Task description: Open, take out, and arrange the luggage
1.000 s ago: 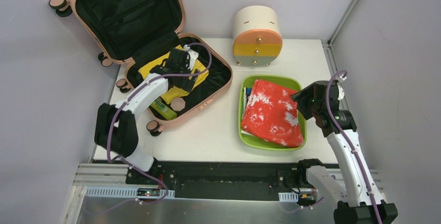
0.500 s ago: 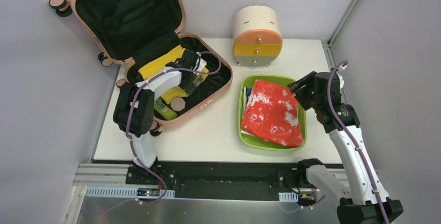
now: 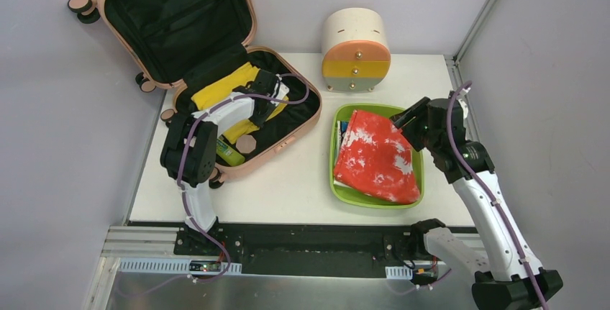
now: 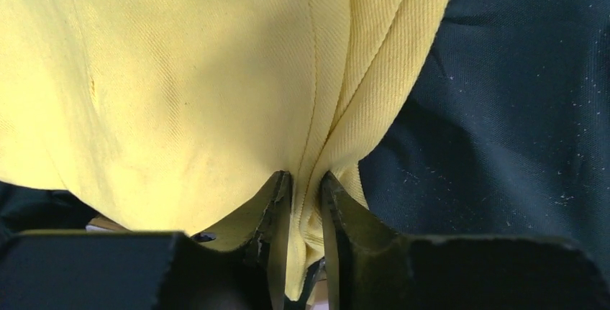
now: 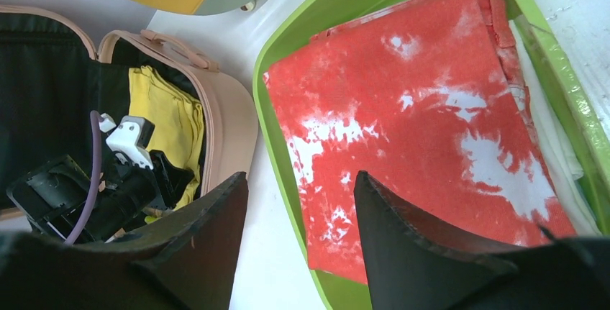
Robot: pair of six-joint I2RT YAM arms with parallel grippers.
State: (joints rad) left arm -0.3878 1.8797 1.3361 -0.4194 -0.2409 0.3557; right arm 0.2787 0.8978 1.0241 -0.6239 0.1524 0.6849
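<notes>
The peach-pink luggage [image 3: 282, 143] lies open at the table's back left, its lid [image 3: 173, 15] leaning up against the wall. Inside on the black lining [image 4: 518, 108] lies a yellow garment [image 3: 216, 90]. My left gripper [image 3: 267, 101] reaches into the lower shell. In the left wrist view the left gripper [image 4: 306, 188] is shut on a pinched fold of the yellow garment [image 4: 180, 87]. My right gripper [image 3: 404, 119] hangs open over the back right of the green tray, holding nothing. The right wrist view shows it [image 5: 298, 180] angled toward the tray's left rim.
The lime-green tray [image 3: 334, 173] holds a folded red-and-white cloth [image 3: 374, 155] on other items. A cream drawer unit [image 3: 354, 49] stands behind it. A green bottle [image 3: 229, 153] and a round tan lid [image 3: 247, 144] lie in the luggage's near corner.
The left gripper has dropped onto the yellow garment and closed on a fold. The right gripper has drifted left and back above the tray.
</notes>
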